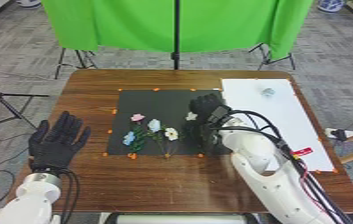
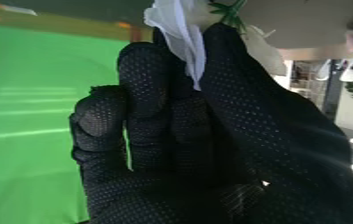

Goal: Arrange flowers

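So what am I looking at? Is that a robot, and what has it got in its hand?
Yes, a robot with two white arms and black gloves. One picture is from its head, looking down at the brown table. The other is from its right wrist, so you see that glove very close.

The left hand is open at the table's left side. The right hand pinches a white flower between thumb and fingers.

On the black mat lie more flowers, including a pink one and a blue one. Beside it, a white sheet has a small pale thing on it; I can't tell what.
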Robot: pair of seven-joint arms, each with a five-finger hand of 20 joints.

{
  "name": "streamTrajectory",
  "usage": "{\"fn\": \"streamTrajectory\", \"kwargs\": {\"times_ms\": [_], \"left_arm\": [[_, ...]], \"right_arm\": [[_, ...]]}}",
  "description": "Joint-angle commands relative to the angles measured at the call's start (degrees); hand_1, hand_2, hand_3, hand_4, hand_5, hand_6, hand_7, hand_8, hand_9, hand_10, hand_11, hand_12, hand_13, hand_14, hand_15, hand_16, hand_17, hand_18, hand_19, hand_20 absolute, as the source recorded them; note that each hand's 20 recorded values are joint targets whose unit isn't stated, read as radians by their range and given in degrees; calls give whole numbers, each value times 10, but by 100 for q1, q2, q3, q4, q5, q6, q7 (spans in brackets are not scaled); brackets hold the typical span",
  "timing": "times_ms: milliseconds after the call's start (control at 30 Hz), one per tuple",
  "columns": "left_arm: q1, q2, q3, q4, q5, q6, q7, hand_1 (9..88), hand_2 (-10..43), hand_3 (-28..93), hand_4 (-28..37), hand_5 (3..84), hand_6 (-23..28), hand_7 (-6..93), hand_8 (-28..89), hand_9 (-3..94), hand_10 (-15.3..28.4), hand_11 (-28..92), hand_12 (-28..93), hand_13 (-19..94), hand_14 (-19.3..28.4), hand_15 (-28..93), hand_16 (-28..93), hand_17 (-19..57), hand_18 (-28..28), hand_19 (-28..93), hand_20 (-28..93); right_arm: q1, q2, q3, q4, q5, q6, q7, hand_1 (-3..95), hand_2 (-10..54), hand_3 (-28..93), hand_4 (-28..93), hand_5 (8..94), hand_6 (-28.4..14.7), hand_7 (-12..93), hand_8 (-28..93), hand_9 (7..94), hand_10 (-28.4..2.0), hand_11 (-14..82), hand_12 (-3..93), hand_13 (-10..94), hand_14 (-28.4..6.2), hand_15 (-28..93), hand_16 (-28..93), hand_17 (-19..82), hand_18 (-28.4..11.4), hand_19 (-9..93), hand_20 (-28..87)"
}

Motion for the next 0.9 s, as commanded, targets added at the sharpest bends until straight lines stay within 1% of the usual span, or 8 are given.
{"fn": "streamTrajectory", "kwargs": {"times_ms": [33, 233, 367, 467, 633, 700, 833, 900], "left_arm": [[75, -31, -42, 18, -4, 0, -102, 286, 157, 753, -283, 487, 87, 195, -113, 442, 151, 333, 150, 341, 165, 538, -66, -48, 162, 434, 183], [55, -34, -60, 33, 3, 4, -135, 285, 157, 754, -283, 486, 86, 196, -113, 443, 151, 332, 151, 343, 164, 537, -65, -48, 162, 434, 183], [91, -41, -84, 16, 15, -33, -136, 286, 154, 755, -283, 486, 86, 195, -114, 443, 151, 332, 152, 343, 164, 537, -65, -47, 161, 434, 183], [79, -45, -83, 18, 2, -25, -114, 287, 152, 756, -283, 485, 86, 195, -114, 442, 151, 331, 152, 343, 164, 537, -65, -46, 161, 434, 183], [39, -54, -50, 35, 9, -40, -129, 291, 143, 759, -283, 479, 86, 195, -114, 441, 151, 331, 152, 343, 163, 536, -65, -46, 160, 435, 182], [58, -45, -54, 35, 0, -41, -107, 293, 140, 760, -283, 478, 86, 195, -114, 441, 151, 331, 152, 342, 164, 536, -65, -45, 160, 435, 182], [82, -54, -65, 22, -9, -46, -74, 297, 131, 764, -283, 476, 85, 195, -114, 438, 150, 331, 152, 340, 162, 535, -66, -45, 159, 434, 182], [73, -67, -61, 28, 2, -66, -77, 298, 130, 764, -283, 474, 85, 195, -115, 437, 149, 332, 152, 340, 161, 534, -66, -46, 160, 433, 182]], "right_arm": [[-161, 58, -80, -116, -107, 48, -62, 640, -95, 734, -283, 720, 7, 423, -15, 822, -77, 117, 429, 635, -69, 529, 481, 319, -207, 818, 469], [-251, 97, -43, -296, -68, -19, -91, 628, -95, 732, -283, 677, 6, 326, -65, 768, -84, 85, 358, 610, -70, 535, 467, 310, -209, 817, 459], [-318, 145, -45, -607, -23, -357, -21, 617, -95, 733, -283, 651, 11, 269, -160, 702, -98, 168, 260, 594, -76, 548, 452, 303, -212, 820, 450], [-295, 129, -56, -769, -58, -660, 10, 613, -95, 732, -283, 626, 7, 256, -174, 669, -111, 209, 192, 585, -80, 542, 447, 294, -215, 816, 447], [-266, 79, 70, -957, 269, -1003, 411, 589, -95, 740, -283, 554, -9, 234, -169, 600, -133, 193, 167, 557, -88, 542, 423, 290, -224, 819, 445], [-269, 109, 110, -1044, 394, -1041, 590, 568, -95, 761, -283, 523, -17, 230, -168, 573, -145, 191, 162, 539, -100, 563, 388, 290, -228, 823, 441], [-197, 63, 405, -1114, 629, -1297, 670, 549, -95, 782, -283, 505, -26, 221, -165, 551, -154, 186, 158, 528, -110, 574, 371, 289, -230, 827, 437], [-137, 60, 560, -1123, 780, -1233, 825, 542, -95, 789, -283, 497, -28, 218, -163, 543, -156, 183, 156, 522, -112, 577, 361, 288, -231, 828, 436]]}}
